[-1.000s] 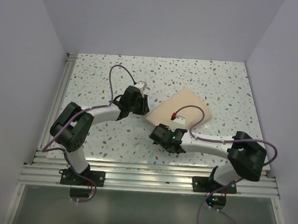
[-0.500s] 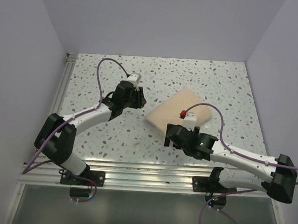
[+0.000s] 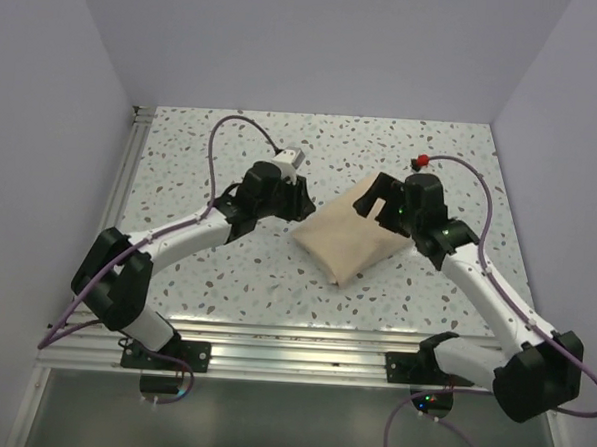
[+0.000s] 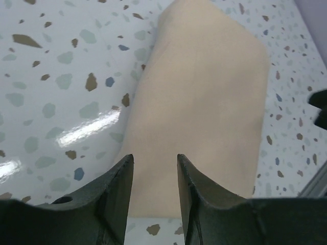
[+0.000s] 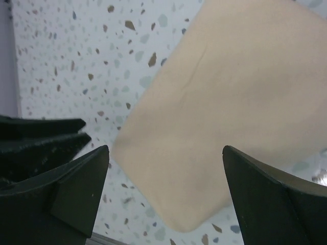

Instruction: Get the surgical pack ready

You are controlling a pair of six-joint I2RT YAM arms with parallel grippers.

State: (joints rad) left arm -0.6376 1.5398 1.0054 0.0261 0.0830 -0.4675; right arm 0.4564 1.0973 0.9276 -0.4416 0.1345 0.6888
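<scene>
White links (image 3: 182, 239), black joints (image 3: 136, 270), purple cables (image 3: 219, 129); left tool (image 4: 154, 159) and right tool (image 5: 164, 148) black.

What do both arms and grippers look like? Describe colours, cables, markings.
Both arms: white links, black joint housings, purple cables alongside. The left arm has a white block at the wrist; the right arm a red cap. The left gripper and right gripper have black, tapered fingers.

My top cam sits high behind the arm bases (image 3: 166, 355), looking down on the whole table (image 3: 182, 147). Both wrist cams look past their own fingers (image 4: 115, 204), close in, from opposite sides. All three share the surgical pack (image 3: 350, 238).
</scene>
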